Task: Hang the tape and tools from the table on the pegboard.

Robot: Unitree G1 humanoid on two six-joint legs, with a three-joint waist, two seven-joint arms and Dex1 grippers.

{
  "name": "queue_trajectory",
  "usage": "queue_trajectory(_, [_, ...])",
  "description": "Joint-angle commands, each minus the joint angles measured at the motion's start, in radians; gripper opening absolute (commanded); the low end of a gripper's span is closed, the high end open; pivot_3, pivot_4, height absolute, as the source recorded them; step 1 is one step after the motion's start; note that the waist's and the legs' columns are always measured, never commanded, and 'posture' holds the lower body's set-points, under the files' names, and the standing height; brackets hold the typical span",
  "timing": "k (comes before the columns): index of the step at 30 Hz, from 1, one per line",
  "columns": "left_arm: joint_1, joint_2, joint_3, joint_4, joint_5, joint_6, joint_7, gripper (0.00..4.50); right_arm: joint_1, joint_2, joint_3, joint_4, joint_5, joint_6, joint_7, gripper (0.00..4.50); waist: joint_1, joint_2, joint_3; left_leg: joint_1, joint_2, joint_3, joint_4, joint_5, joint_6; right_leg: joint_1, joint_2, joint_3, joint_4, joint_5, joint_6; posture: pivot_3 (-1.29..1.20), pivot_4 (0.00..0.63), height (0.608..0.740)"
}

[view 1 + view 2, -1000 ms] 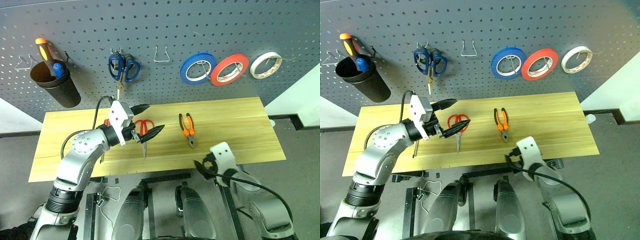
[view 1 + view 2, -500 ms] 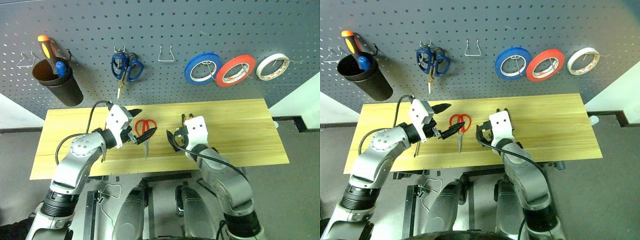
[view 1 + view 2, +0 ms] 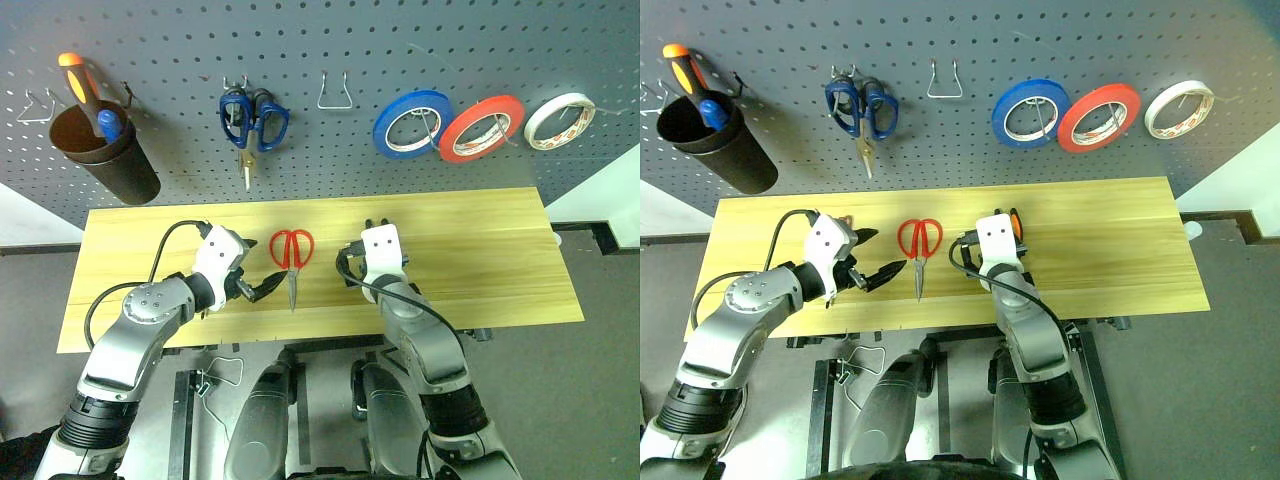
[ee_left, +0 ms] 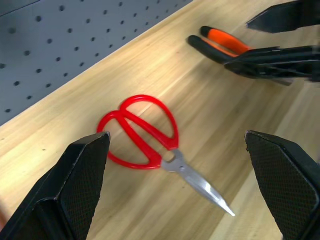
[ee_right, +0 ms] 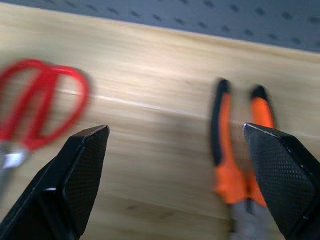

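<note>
The red-handled scissors (image 3: 292, 254) lie flat on the wooden table (image 3: 480, 270), blades toward me. My left gripper (image 3: 252, 276) hovers just left of them, open and empty, and its fingers (image 4: 85, 185) frame the scissors (image 4: 142, 132) in the left wrist view. Right of the scissors, my right gripper (image 3: 377, 224) is open and empty over the pliers (image 3: 1015, 222). Their orange-and-black handles (image 5: 235, 160) lie near the right finger (image 5: 280, 175). The red tape (image 3: 482, 128) hangs on the pegboard (image 3: 160, 40).
On the pegboard are a blue roll (image 3: 412, 122), a white roll (image 3: 560, 118), blue-handled scissors (image 3: 255, 118), a bare wire hook (image 3: 333, 92) and a black cup (image 3: 105, 160) holding screwdrivers. The table's far right end is bare wood.
My right arm has swung in from below the table's front right edge to the pliers. My left gripper has sunk and drawn left, off the scissors. The camera has tilted.
</note>
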Motion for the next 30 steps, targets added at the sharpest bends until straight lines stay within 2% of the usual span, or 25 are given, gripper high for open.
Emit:
queue_trajectory(1, [0.013,0.002,0.008,-0.054,-0.016,0.008,-0.007,4.5,-0.044,0.01,-0.027,0.052,-0.03,-0.034,-0.032,4.47,0.0,0.0,0.003,0.0,0.0,0.0,0.0,0.0,0.0,0.0,0.0,0.0,0.0,0.0,0.0,0.07,0.448,0.703])
queue_trajectory(12, [0.014,0.002,0.009,-0.061,-0.02,0.015,-0.017,4.5,-0.11,-0.002,-0.058,0.148,-0.024,0.013,0.022,4.47,0.0,0.001,0.01,0.0,0.0,0.002,-0.003,0.0,0.0,-0.002,0.0,0.001,0.0,0.0,0.0,0.07,0.446,0.703])
queue_trajectory(17, [0.018,0.004,0.01,-0.064,-0.02,0.013,-0.019,4.5,-0.15,-0.025,-0.061,0.201,-0.041,0.093,0.029,4.47,0.0,0.001,0.011,0.0,0.0,0.003,-0.003,0.0,0.0,-0.002,0.0,0.001,0.0,0.0,0.0,0.07,0.445,0.703])
queue_trajectory(30, [0.018,-0.001,0.011,-0.076,-0.018,0.014,-0.009,4.5,-0.227,-0.045,-0.078,0.294,-0.085,0.15,-0.001,4.47,0.001,0.001,0.011,0.0,0.0,0.003,-0.004,0.0,0.0,-0.003,0.0,0.001,0.0,0.0,0.0,0.08,0.438,0.703])
